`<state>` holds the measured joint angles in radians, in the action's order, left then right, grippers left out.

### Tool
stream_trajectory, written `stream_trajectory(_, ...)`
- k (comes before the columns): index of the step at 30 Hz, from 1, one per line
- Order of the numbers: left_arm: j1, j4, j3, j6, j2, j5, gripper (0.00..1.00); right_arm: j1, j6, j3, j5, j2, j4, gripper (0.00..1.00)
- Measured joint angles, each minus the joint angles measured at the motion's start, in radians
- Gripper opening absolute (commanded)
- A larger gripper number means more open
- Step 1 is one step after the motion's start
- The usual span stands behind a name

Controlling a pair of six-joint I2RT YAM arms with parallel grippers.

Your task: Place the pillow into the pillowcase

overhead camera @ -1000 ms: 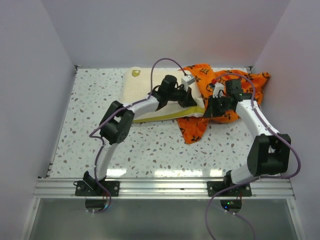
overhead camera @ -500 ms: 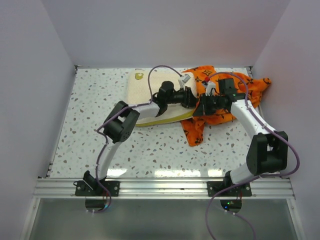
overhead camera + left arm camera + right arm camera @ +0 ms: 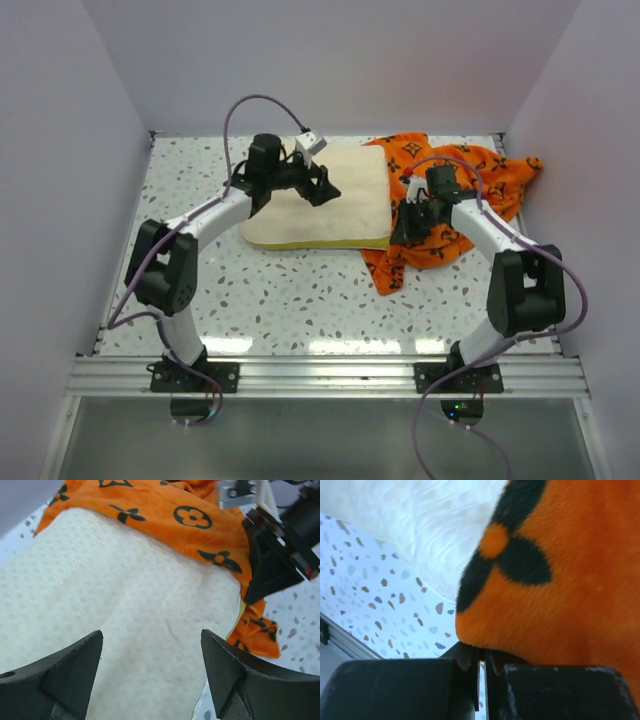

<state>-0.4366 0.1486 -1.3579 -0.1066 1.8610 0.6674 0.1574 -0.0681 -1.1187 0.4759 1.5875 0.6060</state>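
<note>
Nearest, the right gripper (image 3: 413,222) pinched the pillowcase (image 3: 470,170) hem with closed jaws. Left of it the pillow (image 3: 330,212) lay flat on the worktop (image 3: 300,290), long side left to right, right end touching the pillowcase. Over its far part the left gripper (image 3: 315,188) hung wide open, empty.

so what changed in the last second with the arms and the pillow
The left end effector opened, let go of the pillow and drew back to the left, away from the pillowcase. It is now open over the pillow. The right end effector stayed shut on the pillowcase edge. Pillow and pillowcase lie about where they were.
</note>
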Motion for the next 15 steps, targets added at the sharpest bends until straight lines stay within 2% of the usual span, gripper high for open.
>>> stream_trajectory(2,0.003,-0.063,0.043,0.185,-0.082,-0.002,0.83,0.002,0.0,-0.019,-0.032,0.049,0.0,0.0)
stream_trajectory(4,-0.014,-0.095,0.163,0.356,-0.179,0.006,0.8,0.003,-0.001,-0.035,-0.049,0.085,0.003,0.0)
stream_trajectory(7,-0.094,-0.172,0.29,0.61,-0.24,0.019,0.8,0.006,-0.002,-0.061,-0.066,0.104,0.018,0.0)
stream_trajectory(10,-0.222,-0.216,0.326,0.813,-0.201,0.026,0.8,0.006,-0.003,-0.084,-0.074,0.104,0.024,0.0)
stream_trajectory(15,-0.362,-0.224,0.225,0.976,-0.027,0.031,0.82,0.006,-0.003,-0.099,-0.086,0.104,0.03,0.0)
